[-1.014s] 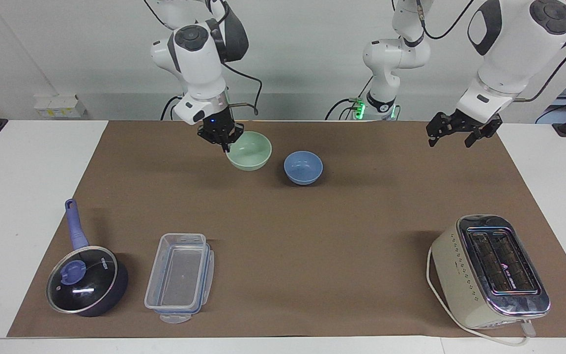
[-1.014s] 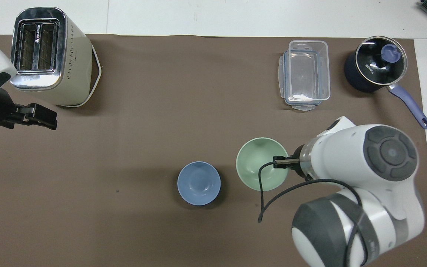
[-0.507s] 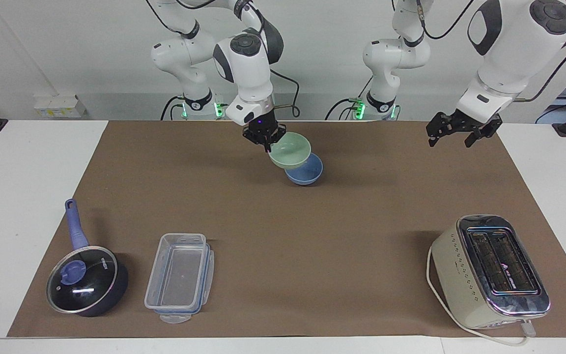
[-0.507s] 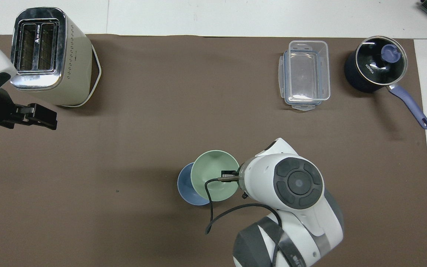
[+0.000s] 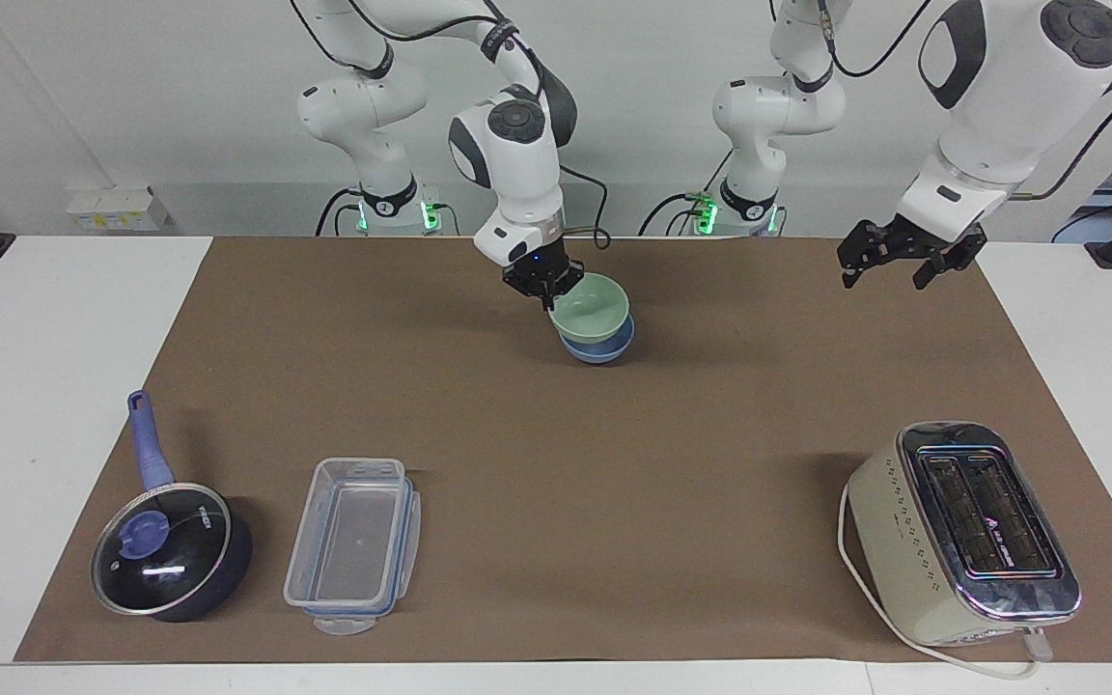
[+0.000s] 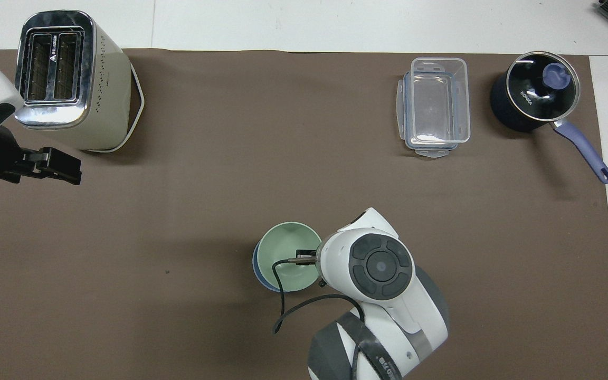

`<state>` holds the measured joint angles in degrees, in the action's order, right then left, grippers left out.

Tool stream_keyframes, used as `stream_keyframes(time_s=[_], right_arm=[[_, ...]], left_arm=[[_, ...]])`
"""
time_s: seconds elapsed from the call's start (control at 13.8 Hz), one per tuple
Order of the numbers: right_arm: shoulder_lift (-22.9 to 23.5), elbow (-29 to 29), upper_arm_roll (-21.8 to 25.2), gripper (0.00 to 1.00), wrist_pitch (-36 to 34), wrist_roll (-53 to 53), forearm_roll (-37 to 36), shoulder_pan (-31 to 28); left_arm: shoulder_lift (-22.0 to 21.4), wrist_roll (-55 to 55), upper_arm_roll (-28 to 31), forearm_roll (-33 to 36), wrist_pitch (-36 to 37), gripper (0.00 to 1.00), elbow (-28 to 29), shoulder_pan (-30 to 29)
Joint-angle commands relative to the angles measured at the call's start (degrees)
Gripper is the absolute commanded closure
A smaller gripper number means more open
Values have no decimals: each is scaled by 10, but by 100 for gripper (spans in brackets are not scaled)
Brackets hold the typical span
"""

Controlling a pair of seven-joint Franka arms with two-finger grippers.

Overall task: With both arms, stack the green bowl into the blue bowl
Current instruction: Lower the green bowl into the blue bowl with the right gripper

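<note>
The pale green bowl (image 5: 597,307) (image 6: 283,248) hangs from my right gripper (image 5: 548,290) (image 6: 304,257), which is shut on its rim on the side toward the right arm's end. It sits low over the blue bowl (image 5: 600,350) (image 6: 255,266), and its base dips into the blue bowl's mouth. Only a blue crescent shows around it from above. I cannot tell whether the two bowls touch. My left gripper (image 5: 884,280) (image 6: 74,170) waits open and empty in the air over the mat at the left arm's end.
A cream toaster (image 5: 961,531) (image 6: 72,79) stands farthest from the robots at the left arm's end. A clear lidded container (image 5: 353,545) (image 6: 435,105) and a dark blue lidded saucepan (image 5: 170,550) (image 6: 533,97) stand at the right arm's end. A brown mat (image 5: 662,463) covers the table.
My right gripper carried the green bowl sideways toward the left arm's end, from beside the blue bowl to over it, and lowered it. The left arm stayed still.
</note>
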<state>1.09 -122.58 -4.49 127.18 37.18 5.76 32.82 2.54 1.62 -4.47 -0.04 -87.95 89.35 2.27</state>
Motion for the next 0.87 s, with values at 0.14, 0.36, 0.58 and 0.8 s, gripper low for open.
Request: stream_keyframes(time_s=[0.14, 0.36, 0.58, 0.8], right_arm=[[-5, -39, -2, 100, 60, 24, 18, 20], [-2, -43, -2, 100, 68, 21, 18, 20], [6, -46, -2, 100, 84, 20, 18, 20], [23, -50, -2, 100, 112, 22, 18, 25]], left_arm=[[7, -3, -5, -1, 14, 0, -15, -8], [7, -3, -5, -1, 14, 0, -15, -8], [7, -3, -5, -1, 14, 0, -15, -8], [7, -3, -5, -1, 14, 0, -15, -8]])
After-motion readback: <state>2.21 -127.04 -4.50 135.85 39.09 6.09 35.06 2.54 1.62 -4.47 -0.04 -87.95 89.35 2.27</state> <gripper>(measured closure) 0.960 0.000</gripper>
